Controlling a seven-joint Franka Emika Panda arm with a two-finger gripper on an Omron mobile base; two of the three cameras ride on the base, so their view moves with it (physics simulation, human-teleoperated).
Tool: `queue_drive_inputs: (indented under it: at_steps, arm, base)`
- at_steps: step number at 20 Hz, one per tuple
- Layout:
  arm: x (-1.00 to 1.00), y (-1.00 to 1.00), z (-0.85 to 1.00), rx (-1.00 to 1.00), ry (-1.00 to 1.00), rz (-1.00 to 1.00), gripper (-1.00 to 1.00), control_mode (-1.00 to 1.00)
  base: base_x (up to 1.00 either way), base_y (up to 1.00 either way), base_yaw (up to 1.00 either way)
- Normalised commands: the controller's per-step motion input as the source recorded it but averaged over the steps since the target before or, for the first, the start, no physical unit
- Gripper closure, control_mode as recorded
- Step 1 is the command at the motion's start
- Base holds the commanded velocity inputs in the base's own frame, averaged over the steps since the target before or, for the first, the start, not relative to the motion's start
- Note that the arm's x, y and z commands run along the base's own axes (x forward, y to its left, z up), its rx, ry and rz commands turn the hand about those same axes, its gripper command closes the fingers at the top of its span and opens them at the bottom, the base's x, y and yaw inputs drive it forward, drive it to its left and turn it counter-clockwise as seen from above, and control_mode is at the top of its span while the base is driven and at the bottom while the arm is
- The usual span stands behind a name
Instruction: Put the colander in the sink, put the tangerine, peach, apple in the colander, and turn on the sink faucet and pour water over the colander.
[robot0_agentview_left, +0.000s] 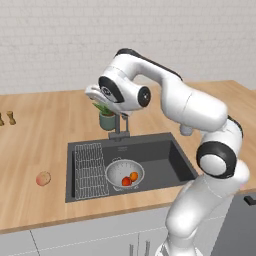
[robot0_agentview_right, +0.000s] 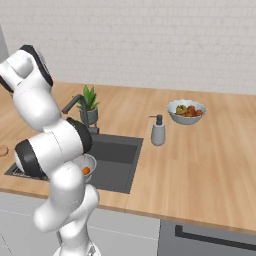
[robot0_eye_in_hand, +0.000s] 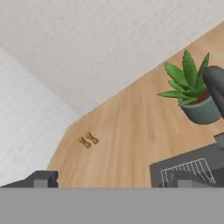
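Item: colander (robot0_agentview_left: 124, 173), seated in the sink (robot0_agentview_left: 165, 155), centre of the left base frame; it holds the apple (robot0_agentview_left: 126, 181) and tangerine (robot0_agentview_left: 134, 176).

Item: peach (robot0_agentview_left: 43, 178), outstanding, on the counter (robot0_agentview_left: 45, 125) at left-centre, beyond the sink's left rim.

Item: gripper (robot0_eye_in_hand: 111, 183), jaws wide and empty, raised near the faucet (robot0_agentview_left: 119, 125), above centre.

We judge the peach step in hand. The peach lies well apart, lower left of the jaws; next we must swing left, descend over it, then close.
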Motion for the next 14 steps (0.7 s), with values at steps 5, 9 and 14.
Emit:
queue_drive_inputs:
  at_steps: [5,9,14]
  arm:
    - [0.35,1.00,0.01,-0.28,0.00,0.32,-1.00,-1.00]
    - [0.18,1.00,-0.39,-0.41,-0.05,0.30,-1.00,-1.00]
    - [0.02,1.00,-0.48,-0.43,-0.19,0.21,-1.00,-1.00]
  base:
    - [0.00,0.00,0.00]
    - [0.00,0.00,0.00]
    - [0.00,0.00,0.00]
